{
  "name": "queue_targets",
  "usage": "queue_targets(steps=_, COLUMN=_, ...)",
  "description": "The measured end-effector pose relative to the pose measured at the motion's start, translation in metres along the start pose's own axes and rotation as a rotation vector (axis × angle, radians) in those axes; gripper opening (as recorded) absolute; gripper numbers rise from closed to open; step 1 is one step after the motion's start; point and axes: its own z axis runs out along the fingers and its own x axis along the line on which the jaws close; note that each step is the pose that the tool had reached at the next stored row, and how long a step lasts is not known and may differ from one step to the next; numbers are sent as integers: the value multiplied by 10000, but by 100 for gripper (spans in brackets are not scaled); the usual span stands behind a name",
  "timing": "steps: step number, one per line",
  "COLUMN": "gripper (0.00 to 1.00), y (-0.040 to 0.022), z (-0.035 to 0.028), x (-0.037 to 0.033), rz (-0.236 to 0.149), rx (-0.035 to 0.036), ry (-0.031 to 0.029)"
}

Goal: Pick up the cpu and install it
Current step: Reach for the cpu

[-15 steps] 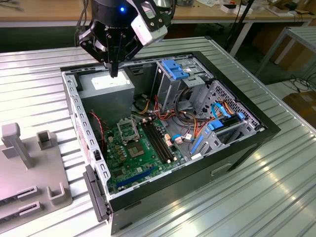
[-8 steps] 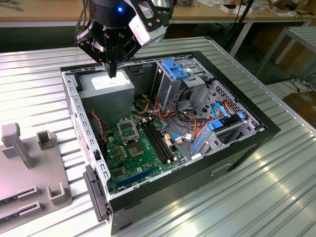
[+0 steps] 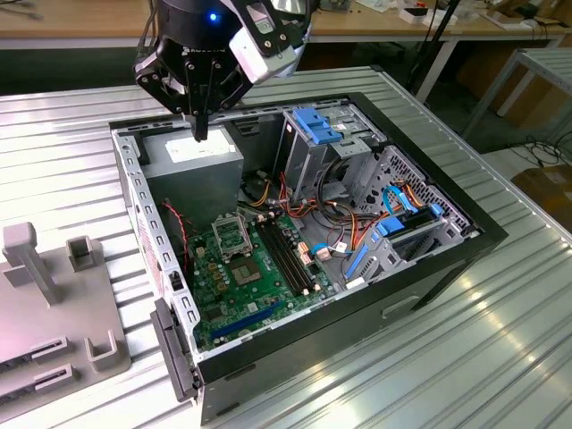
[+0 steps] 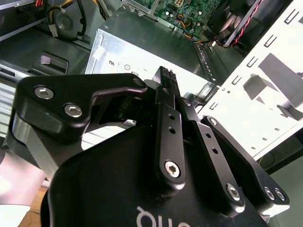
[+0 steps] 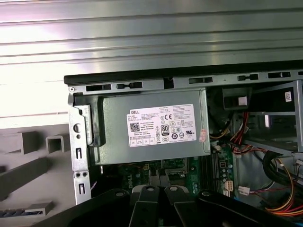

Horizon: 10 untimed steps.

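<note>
Cpu whereabouts I cannot tell (not gripped, with nothing between the pads). The tool [image 3: 200, 134] has its fingers pressed together and hangs over the power supply [image 3: 214, 163] inside the case [image 3: 295, 357], well apart from the socket [image 3: 234, 234]. A thin chip, once held, could slip or land skewed, bending socket pins.

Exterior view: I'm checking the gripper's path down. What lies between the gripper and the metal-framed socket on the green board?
In the exterior view, the grey power supply box, label up, lies between the gripper and the socket.
</note>
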Motion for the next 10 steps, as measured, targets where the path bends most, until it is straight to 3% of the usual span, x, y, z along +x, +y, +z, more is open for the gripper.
queue_targets(steps=10, gripper=11, y=-3, z=-1, x=40, rz=0, rx=0, ry=0)
